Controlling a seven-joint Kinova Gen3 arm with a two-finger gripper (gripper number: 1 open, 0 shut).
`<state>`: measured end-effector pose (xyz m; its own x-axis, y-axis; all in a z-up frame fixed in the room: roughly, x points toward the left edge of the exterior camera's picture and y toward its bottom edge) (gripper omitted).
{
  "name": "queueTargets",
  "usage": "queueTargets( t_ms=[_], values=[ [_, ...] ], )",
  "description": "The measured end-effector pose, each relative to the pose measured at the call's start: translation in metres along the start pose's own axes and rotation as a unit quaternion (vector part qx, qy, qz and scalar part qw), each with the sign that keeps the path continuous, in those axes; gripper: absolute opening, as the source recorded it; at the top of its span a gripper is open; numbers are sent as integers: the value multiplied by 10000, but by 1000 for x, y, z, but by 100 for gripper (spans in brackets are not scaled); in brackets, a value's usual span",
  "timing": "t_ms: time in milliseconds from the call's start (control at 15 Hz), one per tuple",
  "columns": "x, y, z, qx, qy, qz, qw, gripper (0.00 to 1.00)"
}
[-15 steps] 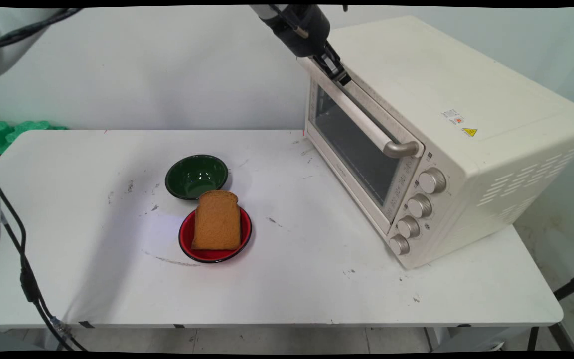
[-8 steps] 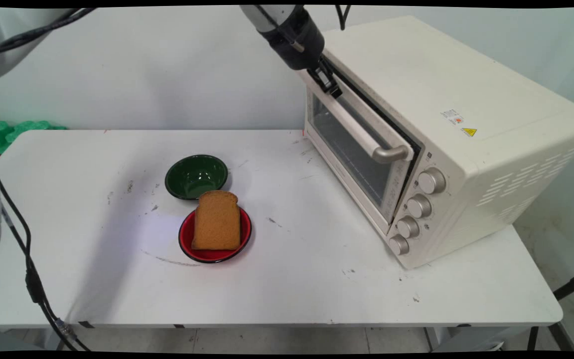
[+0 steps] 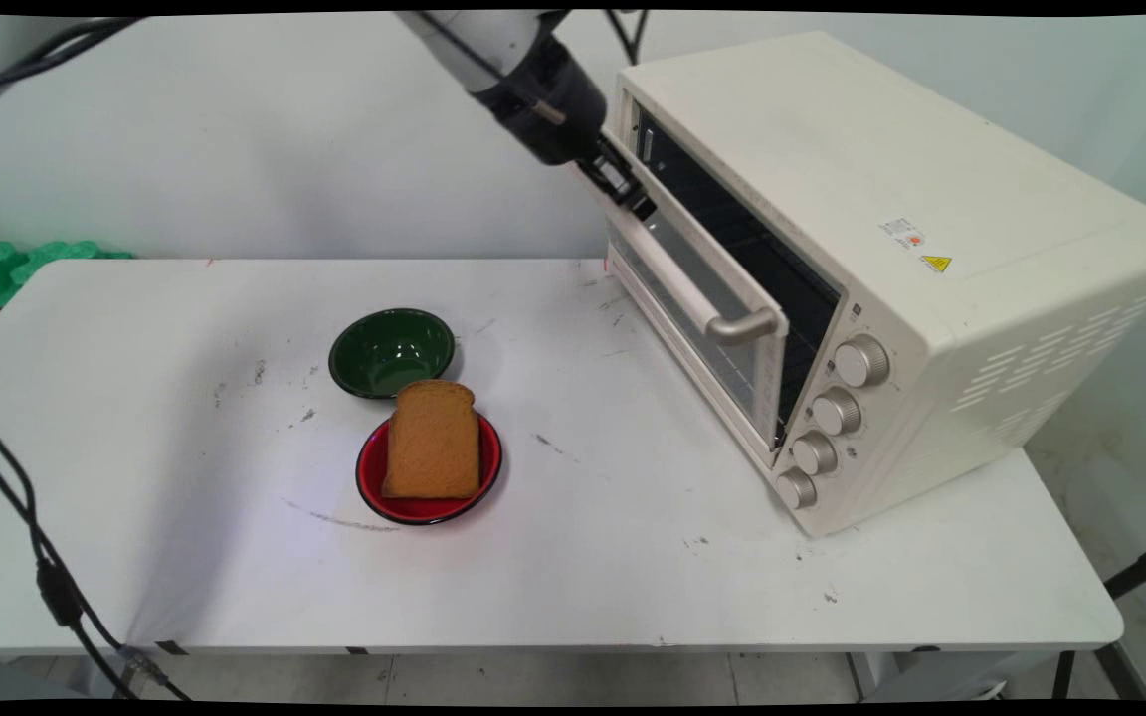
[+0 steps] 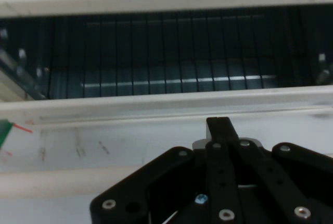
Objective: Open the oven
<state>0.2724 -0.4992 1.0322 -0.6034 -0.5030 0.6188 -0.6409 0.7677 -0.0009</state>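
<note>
Oven door (image 3: pixel 702 298): we find it partly ajar | end effector (image 3: pixel 623 189) at its top edge, fingers together in hand view | toast (image 3: pixel 433 439) on red plate (image 3: pixel 371 487), green bowl (image 3: pixel 392 350) beside, on tabletop (image 3: pixel 185 447)

Over the last second the oven door (image 3: pixel 697 288) has swung from shut to partly open: its top edge now stands away from the oven (image 3: pixel 891 249) body, tilted outward, and a dark gap shows the black cavity (image 3: pixel 732 234) behind it. The door handle (image 3: pixel 722 308) has moved down and to the left with it. The end effector (image 3: pixel 623 189), at the door's upper far corner, has travelled the same way, leftward and lower in the main view, and more of the white arm (image 3: pixel 478 40) now shows at the top edge.
</note>
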Motion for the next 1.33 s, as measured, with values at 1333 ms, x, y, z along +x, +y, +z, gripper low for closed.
queueTargets(
  t_ms=[1333],
  values=[
    [-186,-1,-3,-282,673,103,9973,0]
  ],
)
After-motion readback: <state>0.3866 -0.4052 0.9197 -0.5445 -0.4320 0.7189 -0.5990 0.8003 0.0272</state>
